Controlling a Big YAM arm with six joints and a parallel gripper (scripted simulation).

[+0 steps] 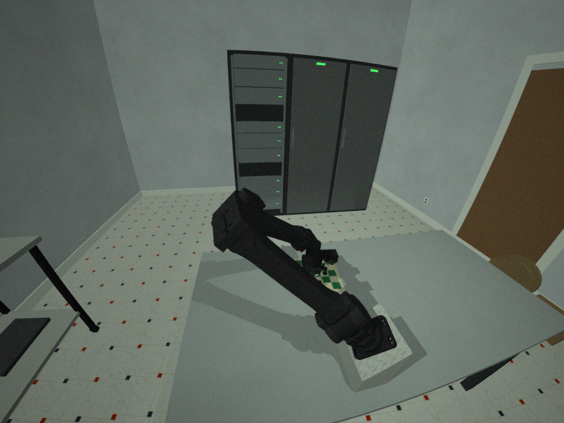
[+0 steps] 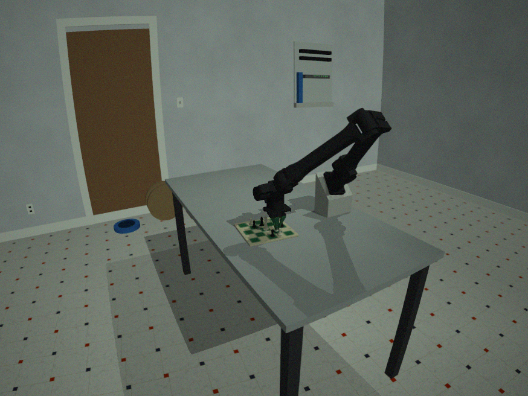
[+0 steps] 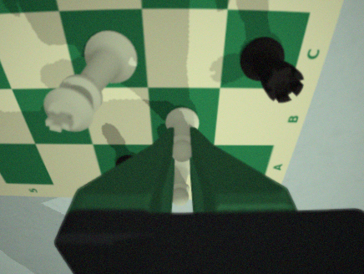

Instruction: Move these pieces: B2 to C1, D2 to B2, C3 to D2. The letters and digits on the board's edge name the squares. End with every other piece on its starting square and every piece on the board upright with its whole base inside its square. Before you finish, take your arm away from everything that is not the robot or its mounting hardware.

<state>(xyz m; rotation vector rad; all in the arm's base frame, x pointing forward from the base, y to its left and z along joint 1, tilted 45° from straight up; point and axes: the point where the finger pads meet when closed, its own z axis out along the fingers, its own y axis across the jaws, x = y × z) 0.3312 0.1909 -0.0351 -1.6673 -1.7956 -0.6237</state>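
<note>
1. Tall dark cabinets [image 1: 314, 136] stand against the wall, beyond the table.
2. The grey worktop [image 1: 268, 387] [image 2: 383, 247] carries the board and the robot arm.
3. The black arm [image 1: 282, 268] [image 2: 324, 151] is bent high at its elbow, and its far end comes down over the board.
4. A pale block [image 1: 384, 371] [image 2: 339, 206] with a sloping face supports the foot of this arm.
5. The green and cream board [image 1: 336, 285] [image 2: 254, 239] [image 3: 250, 117] lies flat on the worktop; letters A, B and C can be read at its edge in the wrist view.
6. The jaws [image 2: 278, 230] are pointing down at square B2. They are closed on the small white piece, one green finger at each side of it.
7. A big white piece [image 3: 110, 56] is standing upright on C3, so the move of this piece to D2 is not done.
8. A black piece with notched top [image 3: 262, 58] stands upright on C1. Its base is inside the green square, apart from the jaws.
9. The small white piece [image 3: 182, 119] is on B2, with its round base inside the square. It looks upright, but the fingers cover a part of it.
10. One more black piece [image 3: 124, 159] is on A3, mostly hidden behind a finger, so I cannot tell its shape.
</note>
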